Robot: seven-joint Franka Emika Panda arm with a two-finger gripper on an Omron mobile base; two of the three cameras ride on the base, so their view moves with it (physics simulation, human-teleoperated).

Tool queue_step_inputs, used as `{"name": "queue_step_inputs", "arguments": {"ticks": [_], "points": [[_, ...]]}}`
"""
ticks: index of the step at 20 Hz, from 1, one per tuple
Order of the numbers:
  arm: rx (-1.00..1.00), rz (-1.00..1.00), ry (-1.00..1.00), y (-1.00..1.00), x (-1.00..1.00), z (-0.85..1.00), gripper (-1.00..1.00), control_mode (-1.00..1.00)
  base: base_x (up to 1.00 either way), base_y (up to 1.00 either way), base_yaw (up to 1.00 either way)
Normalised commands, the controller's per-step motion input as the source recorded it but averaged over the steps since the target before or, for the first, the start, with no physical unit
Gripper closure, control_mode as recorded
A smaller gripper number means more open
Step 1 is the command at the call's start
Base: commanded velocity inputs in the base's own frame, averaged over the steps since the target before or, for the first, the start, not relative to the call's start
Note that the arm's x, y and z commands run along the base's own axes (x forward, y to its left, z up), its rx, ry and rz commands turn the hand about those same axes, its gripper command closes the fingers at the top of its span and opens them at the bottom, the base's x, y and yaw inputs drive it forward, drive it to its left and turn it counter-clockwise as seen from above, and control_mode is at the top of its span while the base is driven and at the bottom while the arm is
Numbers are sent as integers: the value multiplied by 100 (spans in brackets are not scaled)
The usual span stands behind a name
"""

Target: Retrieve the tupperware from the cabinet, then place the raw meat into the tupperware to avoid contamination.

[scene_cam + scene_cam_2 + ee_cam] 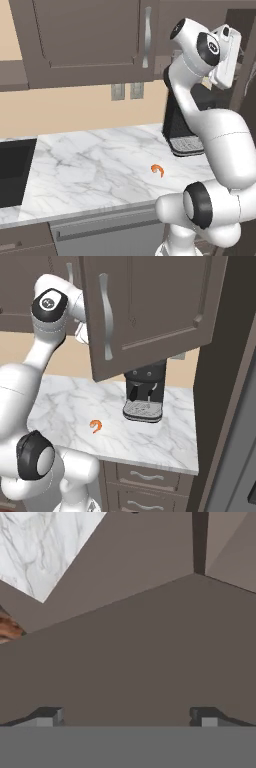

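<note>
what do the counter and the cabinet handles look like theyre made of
Counter: looks like polished white marble, going by the grey veining and smooth surface. Cabinet handles: look like brushed metal, silver-grey with a soft sheen. Both are rendered, so this is only how they look.

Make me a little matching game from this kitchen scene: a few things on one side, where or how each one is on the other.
Things:
1. raw meat
2. coffee machine
3. cabinet door
4. pincer

States:
A. swung open
B. standing at the back of the counter
C. lying alone on the marble
D. tips wide apart, holding nothing

Pairs: 1-C, 2-B, 3-A, 4-D
</note>
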Motion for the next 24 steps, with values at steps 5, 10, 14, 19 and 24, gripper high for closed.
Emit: {"name": "queue_step_inputs", "arguments": {"ticks": [5,10,14,19,24], "points": [[1,-9,0,-48,-25,-9,-100,-100,0,0,0],[2,-9,0,-47,-21,-8,-100,-100,0,0,0],[2,-8,0,-46,-18,-7,-100,-100,0,0,0],[2,-7,0,-49,-15,-7,-100,-100,0,0,0],[3,-7,0,-50,-13,-6,-100,-100,0,0,0]]}}
